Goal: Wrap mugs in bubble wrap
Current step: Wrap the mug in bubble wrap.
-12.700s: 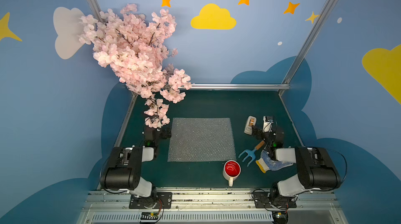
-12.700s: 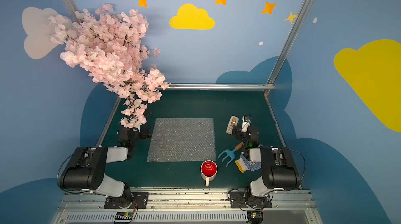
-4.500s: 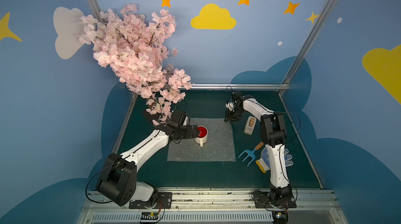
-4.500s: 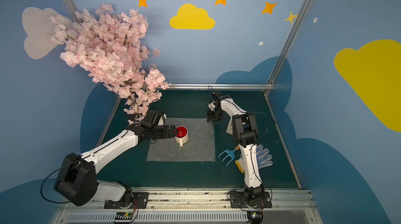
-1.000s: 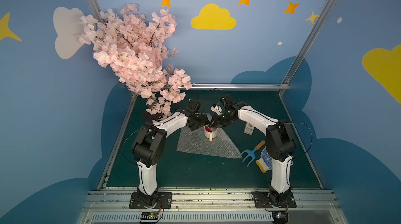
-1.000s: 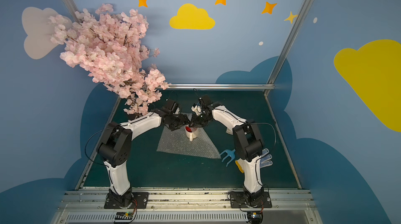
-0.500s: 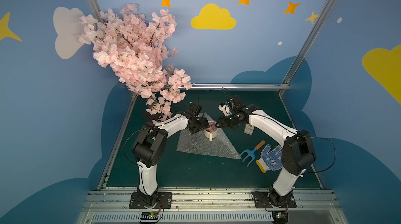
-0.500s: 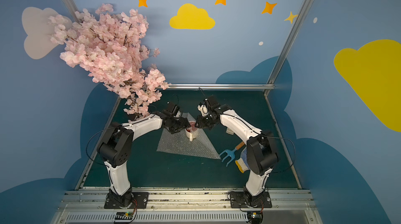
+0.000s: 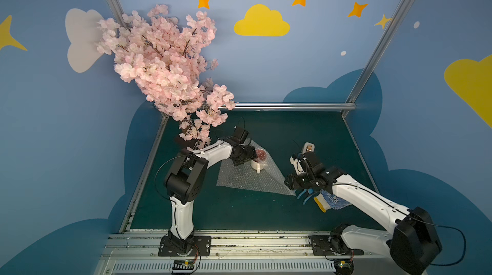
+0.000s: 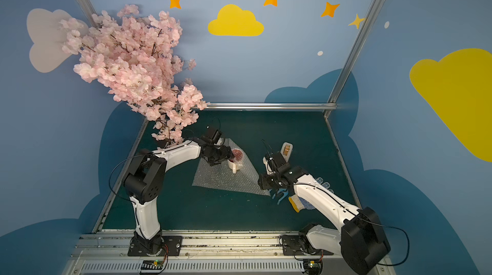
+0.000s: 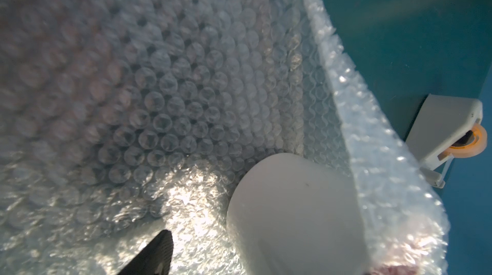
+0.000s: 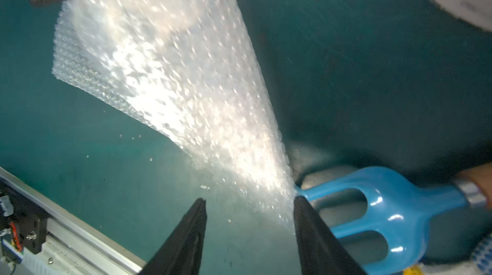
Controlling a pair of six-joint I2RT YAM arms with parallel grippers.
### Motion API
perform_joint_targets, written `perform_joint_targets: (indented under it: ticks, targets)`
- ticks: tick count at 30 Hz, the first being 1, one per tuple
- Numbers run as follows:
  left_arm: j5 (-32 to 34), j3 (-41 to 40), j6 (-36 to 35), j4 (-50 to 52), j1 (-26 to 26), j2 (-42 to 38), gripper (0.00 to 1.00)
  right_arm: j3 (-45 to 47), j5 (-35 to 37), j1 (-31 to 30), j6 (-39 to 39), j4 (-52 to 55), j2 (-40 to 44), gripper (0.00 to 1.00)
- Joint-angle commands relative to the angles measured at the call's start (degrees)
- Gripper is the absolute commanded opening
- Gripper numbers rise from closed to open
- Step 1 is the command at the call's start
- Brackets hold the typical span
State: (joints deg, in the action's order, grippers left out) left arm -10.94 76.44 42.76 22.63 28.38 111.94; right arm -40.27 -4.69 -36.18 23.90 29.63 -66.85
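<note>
White arms (image 9: pixel 213 152), black joints (image 9: pixel 186 179)

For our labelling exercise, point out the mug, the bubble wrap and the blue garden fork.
mug (image 11: pixel 292 207): left wrist view, on its white side wall.
bubble wrap (image 9: pixel 239 180): in a top view, on its flat part.
blue garden fork (image 12: pixel 407 204): right wrist view, where the prongs join.

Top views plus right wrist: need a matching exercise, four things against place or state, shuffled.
1. mug
2. tape dispenser
3. blue fork
4. right gripper

A. jaws apart at the near corner of the bubble wrap
B. on the mat, off the sheet
C. on the sheet, a flap folded over it
D. beside the glove, tines by the sheet's corner

Pairs: 1-C, 2-B, 3-D, 4-A
</note>
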Motion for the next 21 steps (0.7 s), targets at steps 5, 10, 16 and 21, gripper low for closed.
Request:
perform_joint_targets:
  ticks: [5, 10, 16, 21]
  targets:
    - [-0.3, 1.6, -0.9, 2.1, 0.2, 1.4, 0.84, 8.5, 11.2, -6.2, 6.8, -8.9, 2.6, 0.53]
    - [-0.4, 1.9, -1.1, 2.2, 0.2, 1.5, 0.84, 9.0, 14.3, -7.3, 7.6, -10.1, -0.1, 0.51]
    - [-0.6, 2.2, -1.0, 2.2, 0.3, 1.4, 0.84, 8.6, 15.8, -7.5, 8.2, -9.5, -3.3, 0.45]
    - [-0.5, 2.4, -1.0, 2.3, 0.4, 1.6, 0.84, 9.3, 15.5, -7.5, 8.9, -9.8, -3.7, 0.36]
